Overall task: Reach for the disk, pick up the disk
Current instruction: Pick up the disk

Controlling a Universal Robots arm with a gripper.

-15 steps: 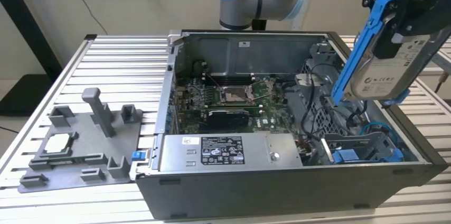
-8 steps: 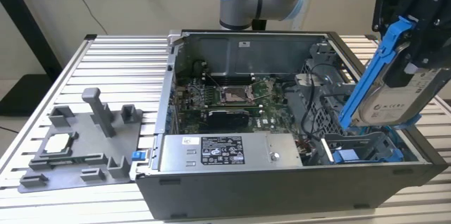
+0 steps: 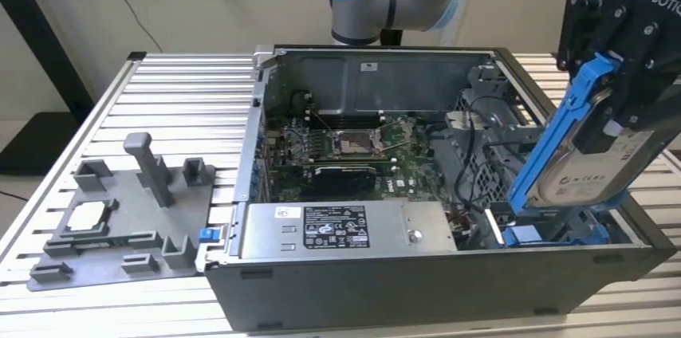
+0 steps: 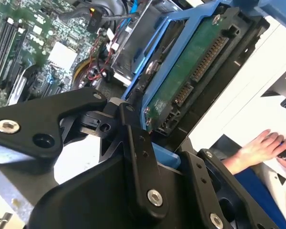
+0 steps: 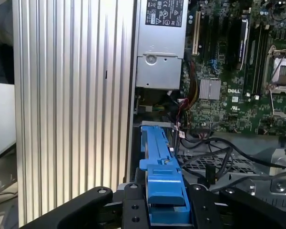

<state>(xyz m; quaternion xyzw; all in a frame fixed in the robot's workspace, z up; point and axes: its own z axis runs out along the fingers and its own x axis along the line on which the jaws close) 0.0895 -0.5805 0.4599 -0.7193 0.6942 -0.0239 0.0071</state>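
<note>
The gripper (image 3: 627,107) has its jaws clamped on the disk (image 3: 583,164), which hangs tilted above the open computer case (image 3: 362,294) at the scene's 3 o'clock edge. Inside the case lie the motherboard (image 3: 340,151), the power supply (image 3: 346,229) and a blue bracket (image 3: 553,234) directly under the disk.

The disk (image 3: 592,164), a silver-grey hard drive with a white printed label in blue plastic side rails, stood tilted steeply on edge, raised above the case's drive bay at about 3 o'clock in the exterior view.
</note>
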